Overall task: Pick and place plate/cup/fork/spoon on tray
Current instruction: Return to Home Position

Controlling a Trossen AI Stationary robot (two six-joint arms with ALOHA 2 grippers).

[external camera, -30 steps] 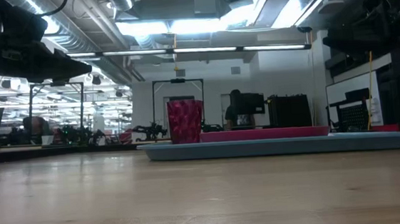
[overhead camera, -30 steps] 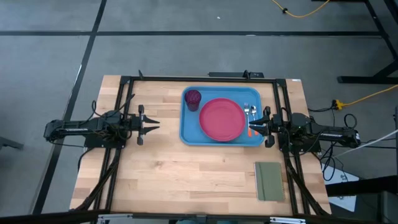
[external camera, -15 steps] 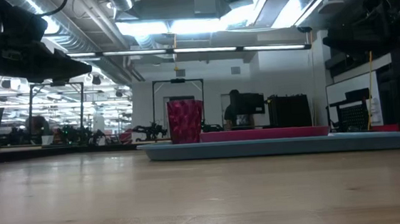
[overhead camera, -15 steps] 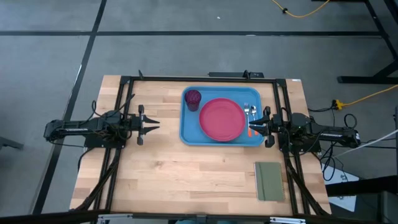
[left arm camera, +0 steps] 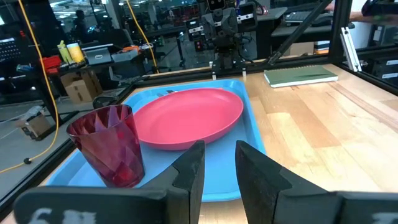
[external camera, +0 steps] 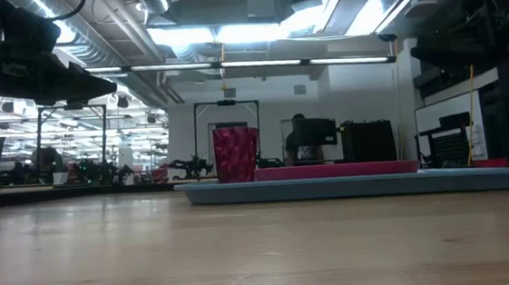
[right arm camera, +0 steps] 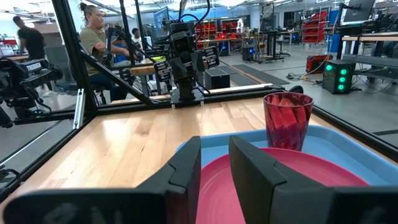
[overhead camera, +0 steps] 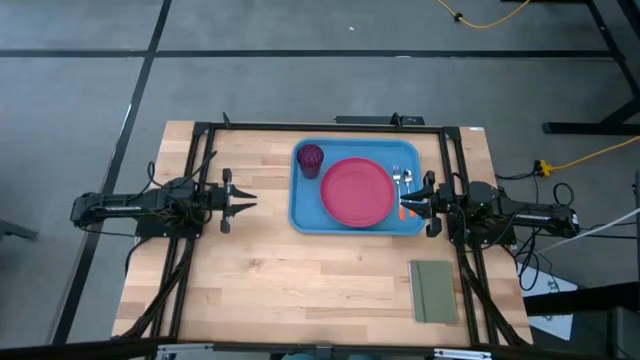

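The blue tray (overhead camera: 305, 205) lies on the wooden table at the far middle. The pink-red plate (overhead camera: 356, 192) lies flat in its middle, and the magenta cup (overhead camera: 310, 158) stands upright in its far left corner. The fork and spoon (overhead camera: 403, 181) lie side by side along the tray's right side, orange handles (overhead camera: 410, 211) toward the near edge; I cannot tell which is which. My left gripper (overhead camera: 250, 200) hovers left of the tray, open by a narrow gap and empty. My right gripper (overhead camera: 402, 205) hovers at the tray's right rim by the handles, also open by a narrow gap and empty.
An olive-green pad (overhead camera: 432, 290) lies at the table's near right. A black frame (overhead camera: 200, 128) runs round the table's edges. Bare wood lies left of the tray and along the near side. People sit in the room behind (right arm camera: 93, 28).
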